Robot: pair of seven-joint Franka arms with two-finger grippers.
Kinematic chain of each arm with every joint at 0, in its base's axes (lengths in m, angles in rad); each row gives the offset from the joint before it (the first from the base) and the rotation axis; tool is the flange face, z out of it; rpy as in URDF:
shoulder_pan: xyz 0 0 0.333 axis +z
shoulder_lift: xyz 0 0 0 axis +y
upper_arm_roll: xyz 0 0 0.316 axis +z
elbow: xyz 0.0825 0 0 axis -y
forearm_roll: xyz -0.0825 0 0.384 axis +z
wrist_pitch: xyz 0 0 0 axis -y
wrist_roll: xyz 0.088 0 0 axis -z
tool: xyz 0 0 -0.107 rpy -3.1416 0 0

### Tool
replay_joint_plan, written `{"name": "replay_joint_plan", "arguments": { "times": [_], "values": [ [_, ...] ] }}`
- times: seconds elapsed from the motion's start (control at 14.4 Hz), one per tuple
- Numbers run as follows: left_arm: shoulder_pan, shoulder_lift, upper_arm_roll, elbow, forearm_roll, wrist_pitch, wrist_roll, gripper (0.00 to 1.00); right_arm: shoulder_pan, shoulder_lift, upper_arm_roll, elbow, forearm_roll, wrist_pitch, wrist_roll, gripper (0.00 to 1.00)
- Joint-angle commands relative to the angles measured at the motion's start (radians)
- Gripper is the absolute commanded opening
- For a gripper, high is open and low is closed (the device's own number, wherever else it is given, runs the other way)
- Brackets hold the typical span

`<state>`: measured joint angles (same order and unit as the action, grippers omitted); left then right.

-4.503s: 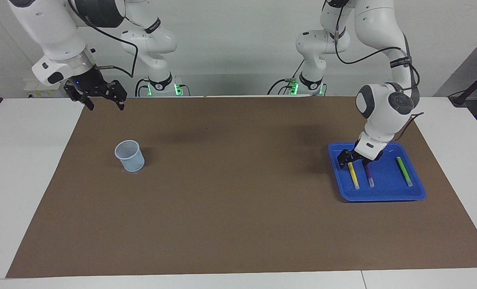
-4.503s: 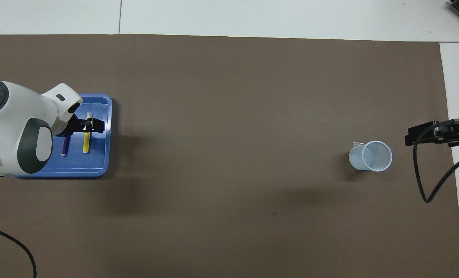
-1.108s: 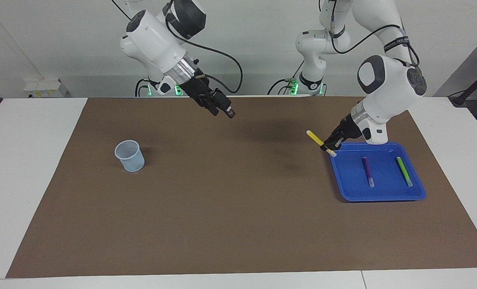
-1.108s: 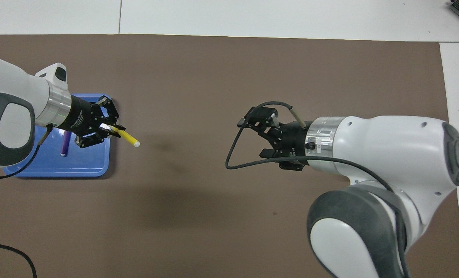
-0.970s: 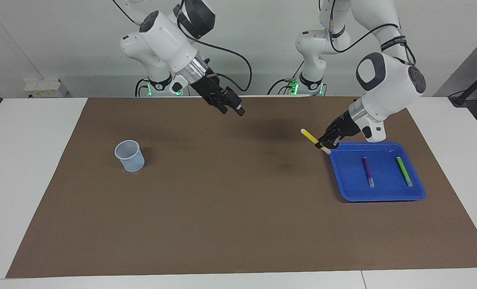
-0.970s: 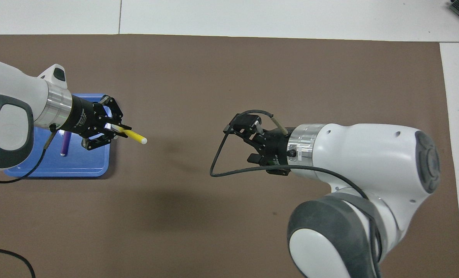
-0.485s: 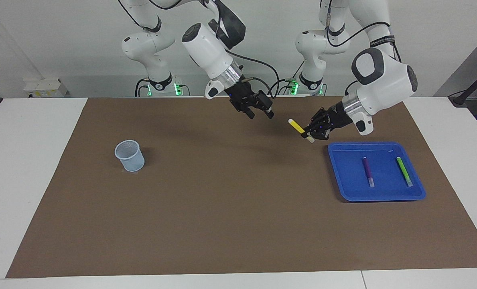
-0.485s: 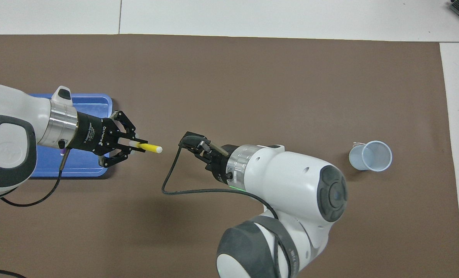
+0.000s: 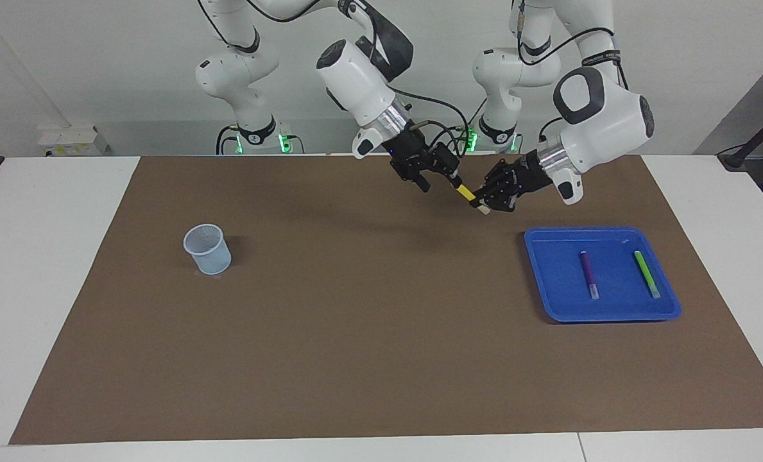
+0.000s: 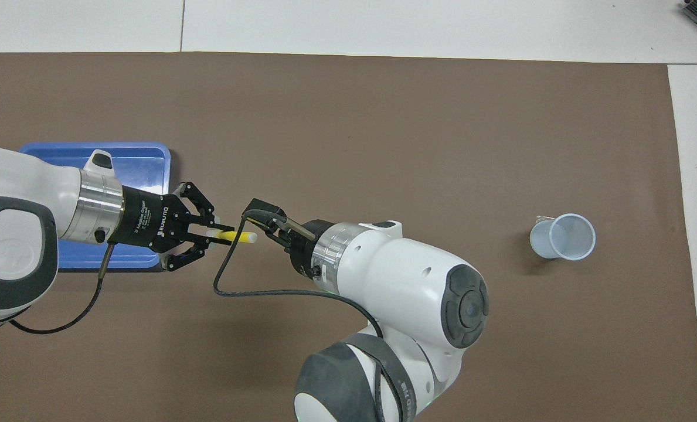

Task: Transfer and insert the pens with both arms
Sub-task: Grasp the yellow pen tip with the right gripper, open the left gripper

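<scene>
Handover stage, first pen only. Nothing inserted yet, as far as visible: mesh cup (image 9: 208, 249), mid-height of the facing view toward the right arm's end of the table, looks empty from overhead.

Yellow pen (image 9: 466, 192) up in the air, upper centre of the facing view, over the brown mat (image 9: 355, 333) between tray and cup, much closer to the tray. Pinched near its pale end by the left gripper (image 9: 482, 200), fingers closed onto the barrel; free yellow end pointing up toward the right gripper (image 9: 439, 178). Right gripper right at that free end, touching or about to; grip state there: still open, not yet closed on the pen.

Blue tray (image 9: 602, 317) at mid-height of the facing view, at the left arm's end of the table. Purple pen (image 9: 588, 274) and green pen (image 9: 646, 274) lying flat in it, apart from each other, roughly parallel, untouched.

Judged progress: early, approx. a third of pen no. 1's route covered. Left to do: right gripper's grip, left gripper's release, carry across to the cup, drop in upright-ish. Then same again x2 for purple and green.
</scene>
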<state>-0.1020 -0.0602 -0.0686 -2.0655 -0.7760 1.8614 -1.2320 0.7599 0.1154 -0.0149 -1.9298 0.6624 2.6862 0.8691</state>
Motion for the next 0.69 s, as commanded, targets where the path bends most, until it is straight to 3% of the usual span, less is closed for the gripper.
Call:
{"name": "replay_joint_plan", "arguments": {
  "times": [0.0, 0.42, 0.62],
  "values": [
    [-0.019, -0.040, 0.013, -0.044, -0.026, 0.007, -0.037, 0.00, 0.001, 0.023, 0.003, 0.025, 0.026, 0.001, 0.001, 0.99],
    [-0.031, -0.049, 0.015, -0.053, -0.037, 0.007, -0.043, 0.00, -0.001, 0.020, 0.053, 0.025, 0.028, 0.003, 0.005, 0.84],
    [-0.033, -0.053, 0.013, -0.056, -0.039, 0.009, -0.053, 0.00, -0.004, 0.021, 0.056, 0.025, 0.028, 0.001, -0.002, 0.65]
  ]
}}
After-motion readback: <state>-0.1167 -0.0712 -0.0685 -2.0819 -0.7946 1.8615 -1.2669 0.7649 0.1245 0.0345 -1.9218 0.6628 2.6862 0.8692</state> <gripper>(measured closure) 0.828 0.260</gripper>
